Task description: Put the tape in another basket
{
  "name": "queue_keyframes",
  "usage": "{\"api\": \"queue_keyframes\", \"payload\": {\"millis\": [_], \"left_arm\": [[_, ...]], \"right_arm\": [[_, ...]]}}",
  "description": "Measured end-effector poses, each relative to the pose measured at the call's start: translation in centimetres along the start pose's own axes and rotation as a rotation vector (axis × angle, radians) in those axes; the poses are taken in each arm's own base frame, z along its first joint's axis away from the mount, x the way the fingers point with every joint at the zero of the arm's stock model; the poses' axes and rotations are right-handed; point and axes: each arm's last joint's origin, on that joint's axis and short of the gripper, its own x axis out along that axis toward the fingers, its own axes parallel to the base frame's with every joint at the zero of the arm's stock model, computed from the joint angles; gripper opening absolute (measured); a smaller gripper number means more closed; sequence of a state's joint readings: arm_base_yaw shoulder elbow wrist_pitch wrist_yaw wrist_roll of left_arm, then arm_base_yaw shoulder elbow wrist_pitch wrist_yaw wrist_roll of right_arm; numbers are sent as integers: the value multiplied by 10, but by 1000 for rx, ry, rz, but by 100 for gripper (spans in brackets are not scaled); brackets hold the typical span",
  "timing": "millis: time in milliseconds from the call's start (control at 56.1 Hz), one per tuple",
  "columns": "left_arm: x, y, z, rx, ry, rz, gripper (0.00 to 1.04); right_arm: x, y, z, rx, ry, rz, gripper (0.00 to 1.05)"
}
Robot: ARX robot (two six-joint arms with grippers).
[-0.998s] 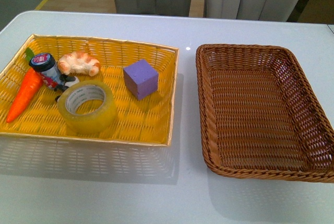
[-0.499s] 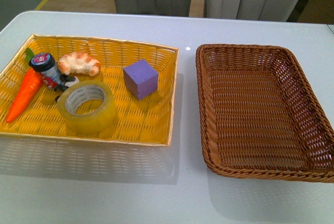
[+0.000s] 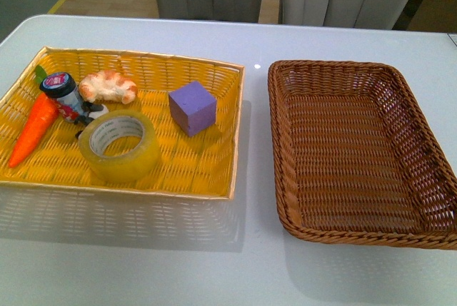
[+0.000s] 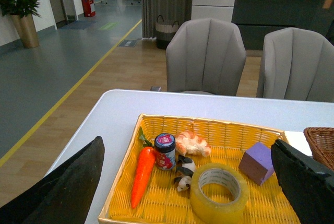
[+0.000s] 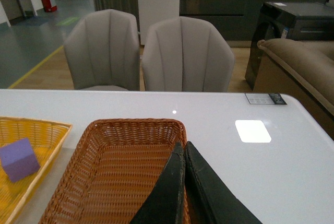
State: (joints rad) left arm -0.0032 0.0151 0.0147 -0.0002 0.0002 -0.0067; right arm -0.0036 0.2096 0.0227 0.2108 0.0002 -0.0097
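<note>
The left gripper (image 4: 187, 143) is wide apart. The right gripper (image 5: 183, 148) is pressed together, by the brown basket (image 3: 328, 68). One tape (image 3: 123, 162) lies flat in the yellow basket (image 3: 143, 56), with one carrot (image 3: 32, 131), one jar (image 3: 63, 94), one bun (image 3: 108, 86) and one purple block (image 3: 191, 108). Both baskets sit on the table (image 3: 214, 267).

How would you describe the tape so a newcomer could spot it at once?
Look in the yellow basket, left of the brown basket. The tape lies flat near its front edge: the only ring there, translucent yellowish with a white core.
</note>
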Motion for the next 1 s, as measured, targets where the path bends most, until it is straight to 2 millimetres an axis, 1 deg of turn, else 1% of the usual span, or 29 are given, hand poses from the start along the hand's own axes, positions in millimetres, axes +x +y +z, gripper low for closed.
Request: {"api": "queue_keyframes", "payload": {"millis": [143, 232, 303, 534, 606, 677, 695, 766, 784, 855, 873, 998], "left_arm": [[0, 0, 0, 0, 0, 0, 96], [0, 0, 0, 0, 0, 0, 96], [0, 0, 0, 0, 0, 0, 96], [0, 0, 0, 0, 0, 0, 96], [0, 0, 0, 0, 0, 0, 96], [0, 0, 0, 0, 0, 0, 96], [0, 0, 0, 0, 0, 0, 96], [0, 0, 0, 0, 0, 0, 96], [0, 0, 0, 0, 0, 0, 96], [0, 0, 0, 0, 0, 0, 96], [0, 0, 0, 0, 0, 0, 96], [0, 0, 0, 0, 0, 0, 96]], "right_arm": [[-2, 0, 0, 0, 1, 0, 2], [-10, 0, -5, 0, 35, 1, 2], [-13, 0, -3, 0, 8, 1, 2], [-14, 0, -3, 0, 6, 2, 2], [-14, 0, -3, 0, 5, 2, 12], [-14, 0, -3, 0, 5, 2, 26], [-14, 0, -3, 0, 5, 2, 28], [-14, 0, -3, 0, 5, 2, 42], [-14, 0, -3, 0, 5, 2, 43], [-14, 0, -3, 0, 5, 2, 57], [-14, 0, -3, 0, 5, 2, 59], [-14, 0, -3, 0, 5, 2, 82]]}}
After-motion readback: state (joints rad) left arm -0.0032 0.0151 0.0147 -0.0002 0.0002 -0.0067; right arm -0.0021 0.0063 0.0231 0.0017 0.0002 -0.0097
